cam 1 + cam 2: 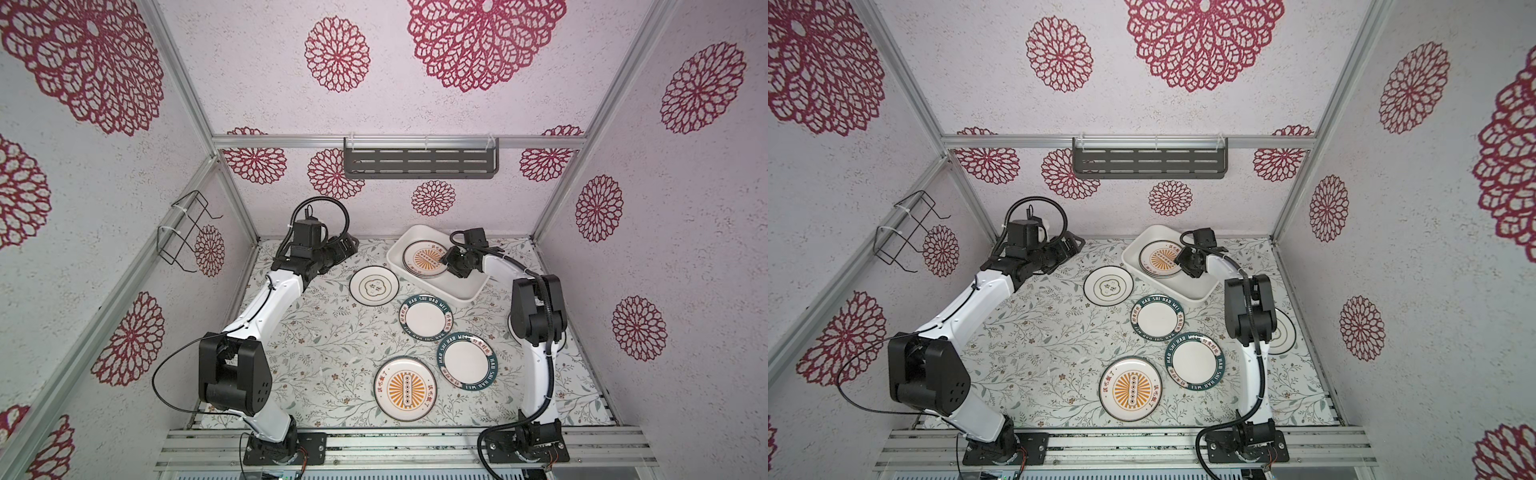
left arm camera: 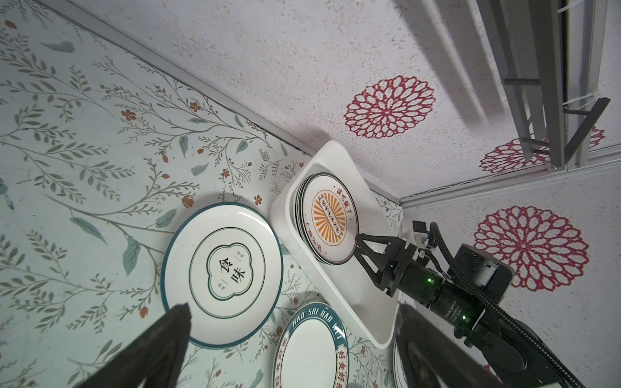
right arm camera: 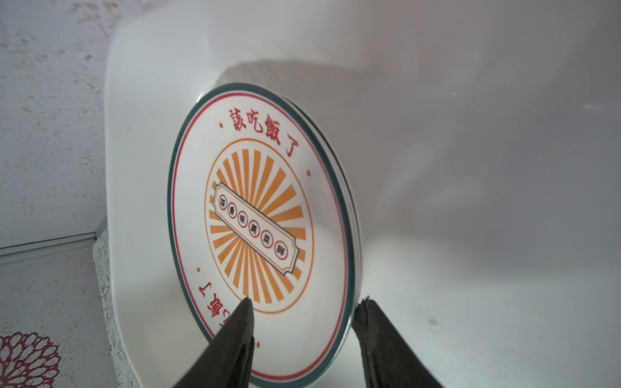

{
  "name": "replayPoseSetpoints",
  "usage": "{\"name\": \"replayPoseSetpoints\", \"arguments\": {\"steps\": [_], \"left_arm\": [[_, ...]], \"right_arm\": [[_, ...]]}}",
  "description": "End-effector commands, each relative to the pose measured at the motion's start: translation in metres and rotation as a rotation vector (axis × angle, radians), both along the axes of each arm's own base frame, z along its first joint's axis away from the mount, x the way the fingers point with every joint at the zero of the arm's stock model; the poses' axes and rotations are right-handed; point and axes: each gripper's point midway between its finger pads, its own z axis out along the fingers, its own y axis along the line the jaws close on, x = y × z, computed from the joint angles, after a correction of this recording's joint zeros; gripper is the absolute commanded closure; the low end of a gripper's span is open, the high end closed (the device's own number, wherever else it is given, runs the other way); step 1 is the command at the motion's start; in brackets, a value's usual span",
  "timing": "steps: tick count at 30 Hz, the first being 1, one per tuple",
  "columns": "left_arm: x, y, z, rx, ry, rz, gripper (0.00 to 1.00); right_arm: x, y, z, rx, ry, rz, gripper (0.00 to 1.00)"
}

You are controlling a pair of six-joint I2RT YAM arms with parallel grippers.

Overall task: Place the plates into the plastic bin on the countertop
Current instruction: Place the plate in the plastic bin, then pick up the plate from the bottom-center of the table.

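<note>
Leaf-printed countertop is filling the floor between walls with red medallions. From its base at 7 o'clock the left arm is stretching high toward 11 o'clock, with the left gripper gaping wide and gripping nothing. From 5 o'clock the right arm is bending over the plastic bin at 1 o'clock. The right gripper is standing parted, one finger over the face of the top sunburst plate and the other outside its rim. That plate is capping a stack in the bin's far end. A clover plate, two lettered plates and another sunburst one are lying loose from centre toward 5 o'clock.
</note>
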Motion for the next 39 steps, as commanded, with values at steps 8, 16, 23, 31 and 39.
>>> {"name": "replayPoseSetpoints", "arguments": {"steps": [8,16,23,31,39], "left_arm": [[-0.015,0.001,0.003,0.018,-0.003,0.008,0.03],[-0.046,-0.015,-0.013,0.059,0.065,-0.049,0.03],[-0.108,-0.057,-0.052,0.088,0.234,-0.228,0.03],[-0.204,-0.109,-0.118,0.037,0.463,-0.417,0.0],[-0.268,-0.122,-0.165,0.018,0.572,-0.393,0.02]], "right_arm": [[-0.008,0.002,0.041,-0.091,-0.061,0.054,0.35],[-0.029,0.001,0.08,-0.086,-0.16,0.08,0.21],[-0.061,0.003,0.108,-0.07,-0.23,0.109,0.13],[-0.095,0.008,0.122,-0.042,-0.252,0.151,0.12],[-0.128,0.007,0.127,-0.029,-0.252,0.175,0.13]]}}
